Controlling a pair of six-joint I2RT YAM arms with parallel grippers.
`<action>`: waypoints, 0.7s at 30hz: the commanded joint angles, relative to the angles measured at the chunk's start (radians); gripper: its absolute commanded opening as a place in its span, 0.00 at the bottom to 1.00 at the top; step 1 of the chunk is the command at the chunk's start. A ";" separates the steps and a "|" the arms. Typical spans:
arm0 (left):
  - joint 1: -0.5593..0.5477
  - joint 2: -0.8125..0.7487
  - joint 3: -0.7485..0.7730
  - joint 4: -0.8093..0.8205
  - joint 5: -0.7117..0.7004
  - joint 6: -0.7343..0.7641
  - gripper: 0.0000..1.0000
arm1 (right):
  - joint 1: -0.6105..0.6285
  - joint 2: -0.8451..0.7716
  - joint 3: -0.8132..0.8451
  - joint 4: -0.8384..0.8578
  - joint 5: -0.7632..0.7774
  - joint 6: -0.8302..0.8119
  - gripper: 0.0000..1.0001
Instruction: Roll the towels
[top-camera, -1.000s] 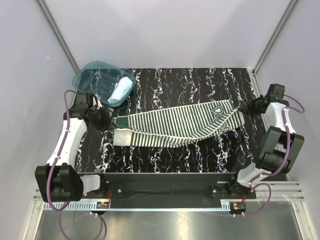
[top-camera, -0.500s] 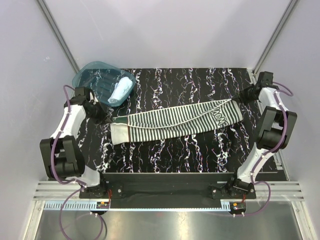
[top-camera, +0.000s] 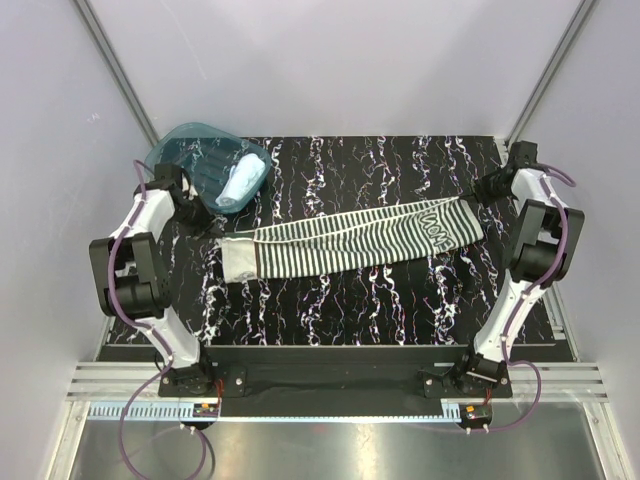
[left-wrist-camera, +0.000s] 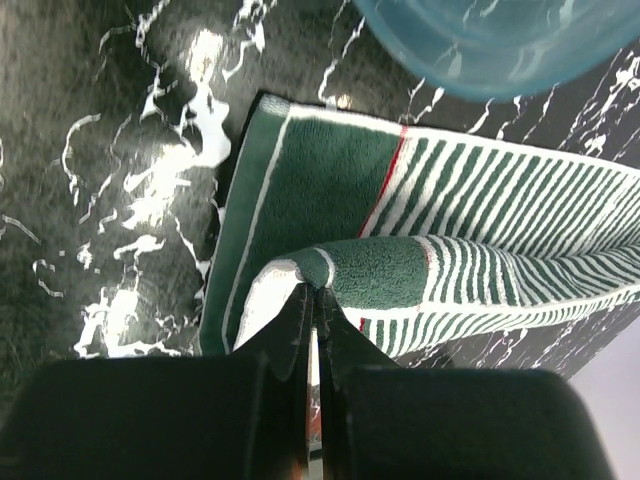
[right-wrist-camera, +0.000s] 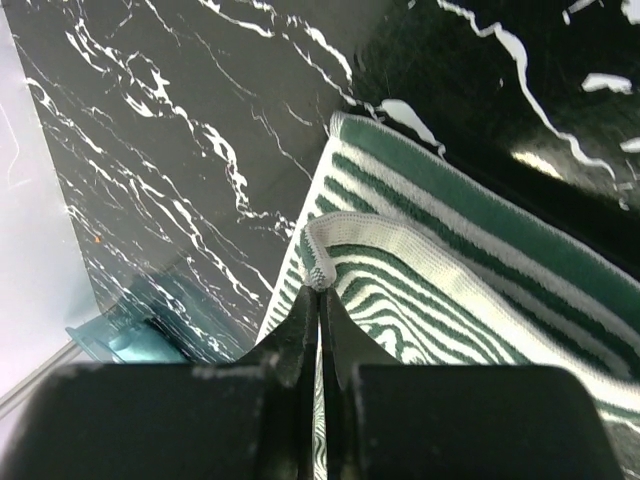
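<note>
Where the white lettering (top-camera: 437, 222) crosses the striped towel (top-camera: 350, 240) at its 3 o'clock end, the top view shows large outlined characters, too small and skewed to read, and the right wrist view gives only curved white strokes on green. This towel lies stretched across the counter (top-camera: 380, 300) from 9 o'clock to 3 o'clock, each end close to a side edge. The left gripper (left-wrist-camera: 312, 292) is clenched on a turned-up corner of the plain green band (left-wrist-camera: 330, 170) at 9 o'clock, near a thin red line (left-wrist-camera: 388, 180). The right gripper (right-wrist-camera: 318, 290) is pinched tight on the white hem corner at 3 o'clock. Bare marbled counter runs alongside the towel at 12 and at 6 o'clock. The pale blue towel (top-camera: 243, 180) sits bundled in the teal basin (top-camera: 185, 150) at 10 o'clock, against the far left corner.
</note>
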 joint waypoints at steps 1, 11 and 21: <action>0.005 0.031 0.064 0.024 -0.001 0.020 0.00 | 0.008 0.026 0.066 -0.003 0.031 0.005 0.00; 0.007 0.146 0.160 0.001 -0.030 0.028 0.00 | 0.008 0.113 0.131 -0.013 0.043 0.008 0.00; 0.025 0.224 0.222 0.013 -0.041 0.008 0.23 | 0.008 0.182 0.174 -0.013 0.040 0.005 0.04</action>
